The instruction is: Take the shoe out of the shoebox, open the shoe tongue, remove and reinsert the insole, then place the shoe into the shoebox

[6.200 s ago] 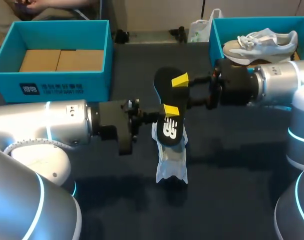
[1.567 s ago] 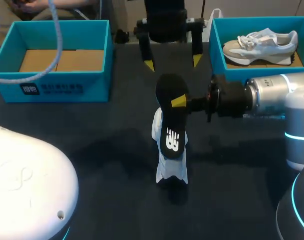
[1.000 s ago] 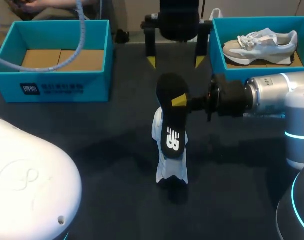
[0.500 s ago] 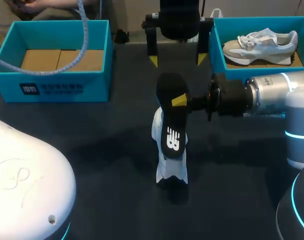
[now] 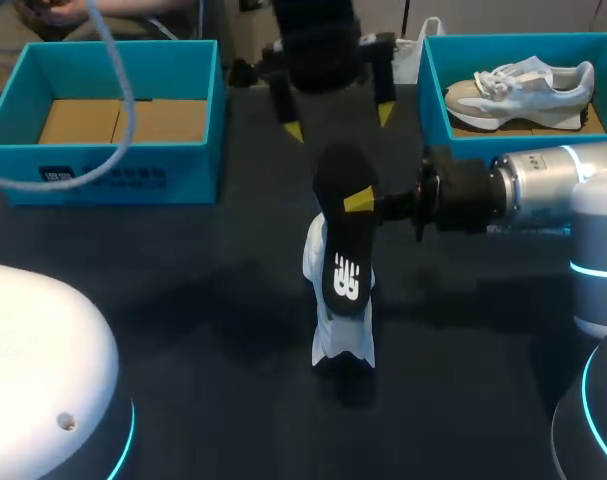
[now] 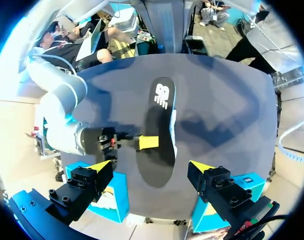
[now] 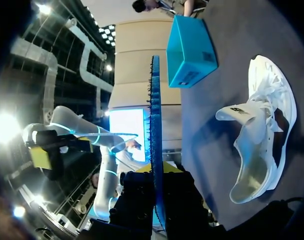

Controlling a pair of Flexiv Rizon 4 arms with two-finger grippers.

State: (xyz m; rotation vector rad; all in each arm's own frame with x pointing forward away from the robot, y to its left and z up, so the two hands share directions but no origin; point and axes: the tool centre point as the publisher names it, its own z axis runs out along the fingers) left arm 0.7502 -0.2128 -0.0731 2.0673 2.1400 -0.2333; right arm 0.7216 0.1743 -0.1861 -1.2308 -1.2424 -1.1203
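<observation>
Have the black insole (image 5: 341, 250) pinched in the right pincer (image 5: 359, 203), yellow tips pressed on its two faces partway along its length, with the arm coming in from 3 o'clock. Holding it over the middle of the tabletop (image 5: 183, 330), long axis running from 12 to 6 o'clock, white logo toward the 6 o'clock end. See the white shoe (image 5: 339, 335) just under that end, resting on the tabletop at 6 o'clock of the pinch. Cannot tell from above whether the two touch.

Hovering the left pincer (image 5: 338, 122) at 12 o'clock of the black insole, fingers spread wide, gripping nothing, one yellow tip to either side of the far end.

From the left wrist, looking down the length of the black insole (image 6: 159, 125), ahead of the spread left pincer (image 6: 150, 166), with the right pincer (image 6: 148, 142) clamped on one long edge.

From the right wrist, seeing the black insole (image 7: 155, 100) edge-on, rising straight out from between the pressed fingers, and the white shoe (image 7: 262, 130) off to one side on the tabletop, tongue lifted off the opening.

Have a teal shoebox (image 5: 183, 170) at 10 o'clock, brown card (image 5: 123, 120) lining its floor. Have the other shoebox (image 5: 433, 100) at 2 o'clock, with a second pale shoe (image 5: 518, 85) lying inside.
</observation>
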